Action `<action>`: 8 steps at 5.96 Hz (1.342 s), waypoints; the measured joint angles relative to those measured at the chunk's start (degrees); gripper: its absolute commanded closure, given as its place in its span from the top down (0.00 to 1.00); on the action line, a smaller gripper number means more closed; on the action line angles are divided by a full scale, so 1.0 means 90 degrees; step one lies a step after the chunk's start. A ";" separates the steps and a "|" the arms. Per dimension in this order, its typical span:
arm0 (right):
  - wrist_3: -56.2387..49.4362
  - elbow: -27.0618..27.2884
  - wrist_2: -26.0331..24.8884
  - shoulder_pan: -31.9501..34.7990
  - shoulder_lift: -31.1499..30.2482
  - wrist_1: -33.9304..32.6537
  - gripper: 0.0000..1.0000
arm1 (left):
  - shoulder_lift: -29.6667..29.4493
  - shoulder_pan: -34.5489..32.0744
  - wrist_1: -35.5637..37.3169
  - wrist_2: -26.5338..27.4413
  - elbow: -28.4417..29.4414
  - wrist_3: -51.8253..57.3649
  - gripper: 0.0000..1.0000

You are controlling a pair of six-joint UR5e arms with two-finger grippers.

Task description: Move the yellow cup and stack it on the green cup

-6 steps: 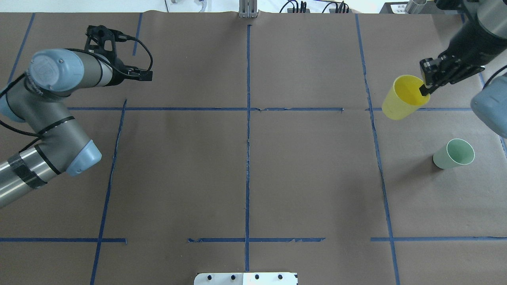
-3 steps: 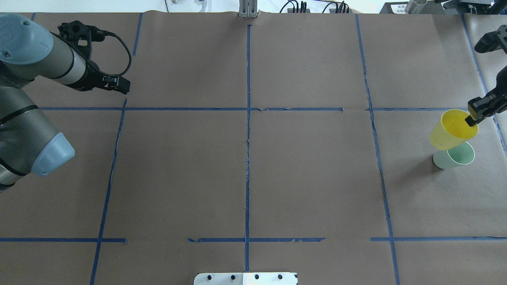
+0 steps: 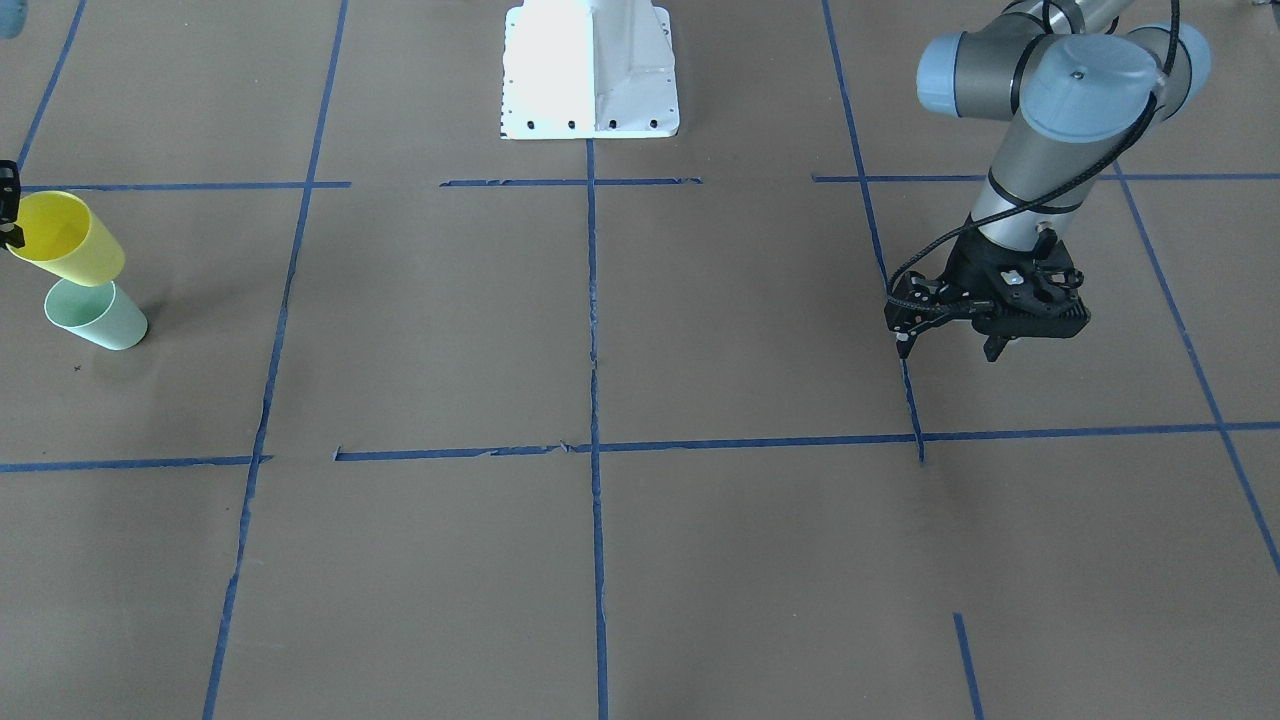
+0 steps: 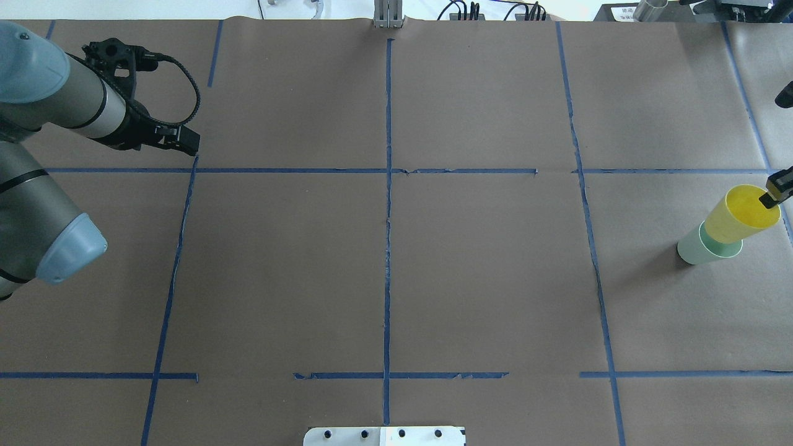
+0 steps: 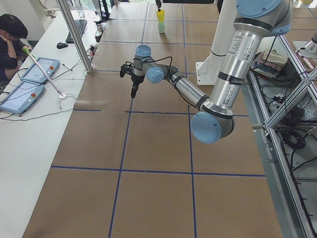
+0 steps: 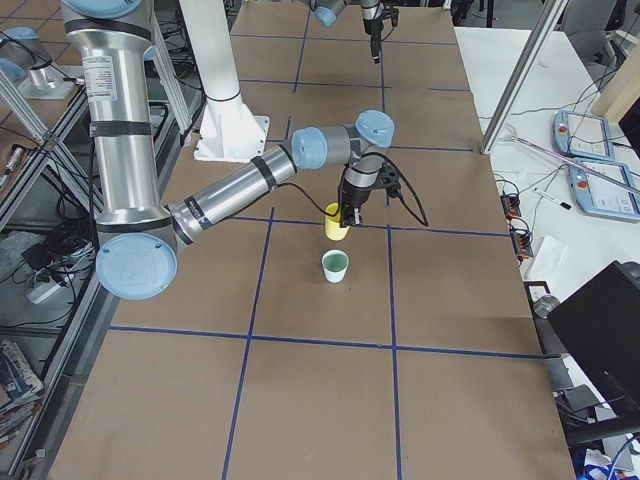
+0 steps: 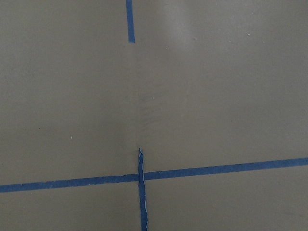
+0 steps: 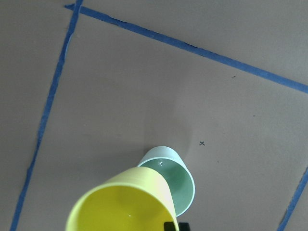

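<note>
the right gripper [image 6: 347, 215] pinches the rim of the yellow cup [image 6: 337, 223] and holds it in the air. just below and a little past its fingertips stands the green cup [image 6: 335, 266], mouth up and open, though the yellow cup's base is not over that mouth. around the green cup only flat brown paper on the table [image 4: 483, 272] and blue tape lines [image 4: 388, 235] show. far across the table, the left gripper [image 3: 985, 325] hangs high up near a tape crossing, well apart from both cups, with bare paper all around its fingertips. the white robot base [image 3: 590, 70] stands at the table edge, between the two arms.
</note>
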 measured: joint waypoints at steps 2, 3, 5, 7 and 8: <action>-0.0002 -0.0323 0.0004 0.0013 -0.0090 0.0400 0.00 | 0.0005 0.0000 0.0005 0.0004 -0.0075 -0.0011 1.00; 0.0001 -0.0354 0.0003 0.0014 -0.0093 0.0426 0.00 | 0.0006 0.0001 0.0005 0.0004 -0.0086 -0.0012 1.00; 0.0015 -0.0368 0.0002 0.0014 -0.0105 0.0434 0.00 | 0.0006 0.0001 0.0010 0.0005 -0.0087 -0.0012 1.00; 0.0040 -0.0364 0.0012 0.0010 -0.0090 0.0434 0.00 | 0.0013 0.0004 0.0010 0.0004 -0.0087 -0.0012 1.00; 0.0047 -0.0355 0.0022 0.0007 -0.0079 0.0434 0.00 | 0.0013 0.0008 0.0010 0.0002 -0.0084 -0.0010 1.00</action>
